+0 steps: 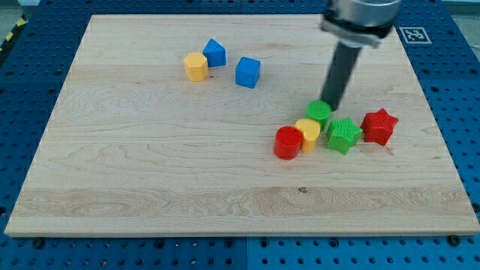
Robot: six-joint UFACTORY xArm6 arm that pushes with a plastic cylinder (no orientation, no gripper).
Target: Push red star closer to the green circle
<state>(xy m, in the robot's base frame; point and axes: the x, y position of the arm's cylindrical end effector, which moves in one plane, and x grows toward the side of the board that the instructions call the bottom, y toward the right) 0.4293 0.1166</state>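
Tip sitting behind the green circle, red star off to the view's right

My tip (331, 103) is resting at the top edge of the green circle (319, 112), touching it or just beside it; the arm is ending in a bare rod, so there is no hand to open or close and nothing is being held. The red star (379, 126) is lying on the counter (150, 165) to the view's right of my tip and a little toward the view's bottom, with the green star (343, 135) sitting between it and the circle. My judgement is that the tip is needing to go round to the star's far right side, since pushing toward the view's left is what would be bringing it closer.
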